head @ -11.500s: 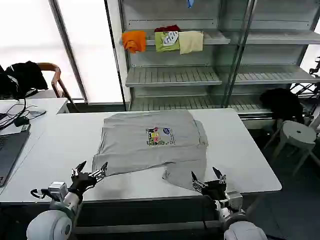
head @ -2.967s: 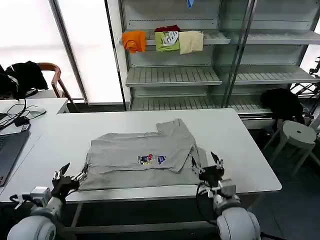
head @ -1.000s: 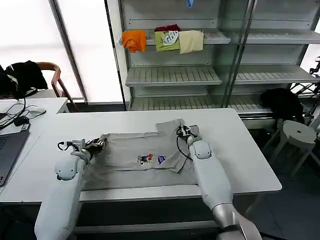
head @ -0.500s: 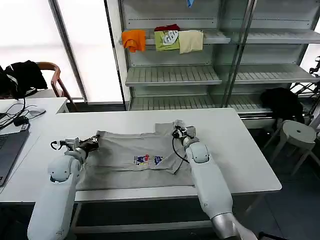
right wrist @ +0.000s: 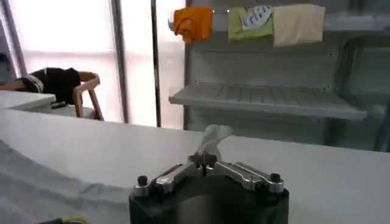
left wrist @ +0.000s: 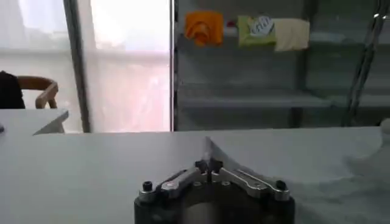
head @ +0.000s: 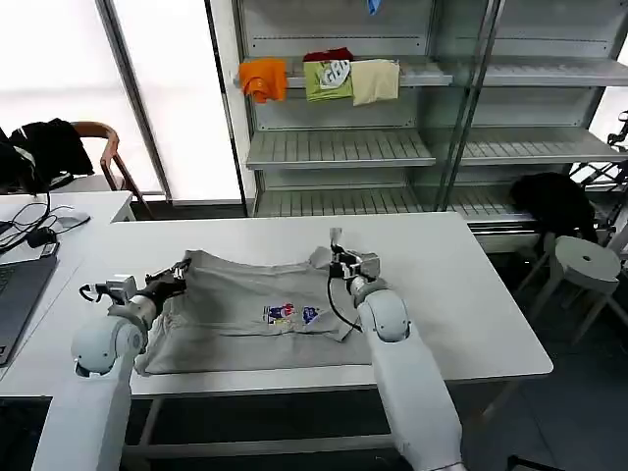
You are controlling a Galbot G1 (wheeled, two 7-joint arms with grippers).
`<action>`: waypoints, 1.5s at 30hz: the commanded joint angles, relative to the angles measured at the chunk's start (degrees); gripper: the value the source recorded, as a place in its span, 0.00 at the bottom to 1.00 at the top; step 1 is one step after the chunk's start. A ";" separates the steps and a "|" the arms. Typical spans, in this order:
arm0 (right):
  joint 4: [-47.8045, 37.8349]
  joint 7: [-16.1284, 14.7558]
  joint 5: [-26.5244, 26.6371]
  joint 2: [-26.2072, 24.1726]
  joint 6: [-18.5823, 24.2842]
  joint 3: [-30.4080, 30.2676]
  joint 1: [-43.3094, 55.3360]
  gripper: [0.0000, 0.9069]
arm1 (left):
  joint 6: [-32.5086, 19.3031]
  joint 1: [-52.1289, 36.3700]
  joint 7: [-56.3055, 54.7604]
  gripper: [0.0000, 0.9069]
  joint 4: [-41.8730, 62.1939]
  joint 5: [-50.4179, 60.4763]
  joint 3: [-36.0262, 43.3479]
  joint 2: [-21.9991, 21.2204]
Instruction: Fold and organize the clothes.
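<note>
A light grey shirt with a small multicoloured chest print lies spread on the white table. My left gripper is shut on its far left corner, and a small peak of cloth stands up between the closed tips. My right gripper is shut on the far right corner, with a tuft of cloth rising from its tips. The far edge hangs slightly raised between the two grippers.
A shelf unit behind the table carries small orange, lime-green and cream garments. At left are a second table with a laptop and a chair with black clothing. A white stool stands at right.
Both grippers, shut on the shirt's far corners, have drifted a little to the left and lifted the far edge slightly. The shirt's body has shifted left with them.
</note>
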 commanded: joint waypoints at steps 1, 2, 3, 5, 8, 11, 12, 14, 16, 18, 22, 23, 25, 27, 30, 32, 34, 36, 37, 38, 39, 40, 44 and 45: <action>14.69 0.46 2.18 -6.94 -2.43 -0.11 -8.13 0.00 | -3.19 6.33 2.09 0.00 -5.46 -4.39 -1.21 1.03; 15.62 0.45 2.17 -7.08 -2.53 0.18 -8.93 0.00 | -3.60 7.08 2.55 0.00 -5.43 -4.40 -1.36 1.18; 15.99 0.48 2.14 -7.19 -2.60 0.31 -9.60 0.00 | -4.07 7.41 2.90 0.01 -5.37 -4.42 -1.49 1.23; 17.11 0.55 2.12 -7.39 -2.73 0.99 -11.26 0.00 | -4.73 8.62 3.60 0.01 -5.15 -5.03 -1.94 1.47; 18.65 0.37 2.28 -7.78 -2.78 2.63 -13.58 0.00 | -6.51 10.20 4.49 0.01 -4.54 -5.73 -2.49 1.98; 20.00 0.17 2.53 -8.03 -2.82 3.29 -15.79 0.00 | -7.62 11.47 4.85 0.00 -3.98 -6.95 -2.88 2.53; 20.50 0.02 2.49 -8.01 -2.82 3.33 -16.58 0.00 | -7.85 11.81 4.92 0.01 -3.92 -7.44 -3.06 2.73; 21.16 -0.16 2.33 -7.87 -2.74 3.23 -17.74 0.00 | -8.06 12.53 5.04 0.01 -4.00 -8.33 -3.27 2.98; 22.37 -0.39 2.00 -7.47 -2.72 2.91 -19.14 0.00 | -8.35 13.57 5.42 0.01 -4.41 -9.70 -3.77 3.35; 23.74 -0.46 1.59 -7.18 -2.72 2.59 -20.59 0.00 | -8.82 14.44 5.87 0.01 -4.73 -10.50 -4.18 3.64; 25.86 -0.53 0.62 -6.67 -2.83 2.56 -22.90 0.00 | -10.17 15.80 6.69 0.01 -4.87 -11.09 -4.73 4.20; 26.11 -0.54 0.53 -6.68 -2.86 2.64 -23.28 0.00 | -10.42 16.07 6.83 0.01 -4.77 -11.15 -4.85 4.35; 26.83 -0.62 0.27 -6.79 -2.85 2.79 -24.23 0.00 | -10.79 16.55 7.13 0.01 -4.59 -11.16 -4.94 4.55; 27.47 -0.95 -0.58 -6.89 -2.68 2.88 -25.45 0.00 | -11.10 17.04 7.27 0.01 -4.47 -11.14 -4.92 4.73; 27.86 -1.22 -1.89 -6.70 -2.23 2.85 -26.98 0.00 | -11.39 17.29 7.30 0.01 -4.08 -10.89 -4.76 4.73; 27.73 -1.28 -2.81 -6.48 -1.73 2.88 -27.71 0.00 | -11.43 17.25 7.27 0.01 -3.72 -10.57 -4.72 4.79; 27.43 -1.24 -3.75 -6.35 -1.16 2.99 -28.35 0.00 | -11.41 17.16 7.23 0.01 -3.43 -10.39 -4.74 4.92; 27.02 -1.05 -4.71 -6.22 -0.94 3.07 -28.74 0.00 | -11.42 17.14 7.23 0.01 -3.23 -10.20 -4.78 5.13; 26.92 -1.02 -4.98 -6.19 -0.84 3.10 -28.92 0.00 | -11.41 17.15 7.22 0.01 -3.21 -10.09 -4.81 5.19; 26.79 -0.89 -5.64 -6.13 -0.74 3.06 -29.29 0.00 | -11.39 17.22 7.22 0.01 -3.28 -10.00 -4.86 5.20; 26.70 -0.85 -6.23 -6.09 -0.68 2.99 -29.50 0.00 | -11.40 17.38 7.20 0.01 -3.36 -9.87 -4.89 5.18; 26.63 -0.81 -6.77 -6.00 -0.58 2.96 -29.73 0.00 | -11.37 17.58 7.17 0.01 -3.52 -9.82 -4.91 5.11; 25.96 -0.27 -9.29 -5.19 -0.52 2.88 -30.33 0.33 | -11.37 18.39 7.00 0.01 -4.12 -8.97 -4.97 4.63; 25.90 -0.04 -9.50 -5.07 -0.74 2.84 -30.37 1.00 | -11.37 18.45 6.98 0.01 -4.18 -8.83 -4.98 4.60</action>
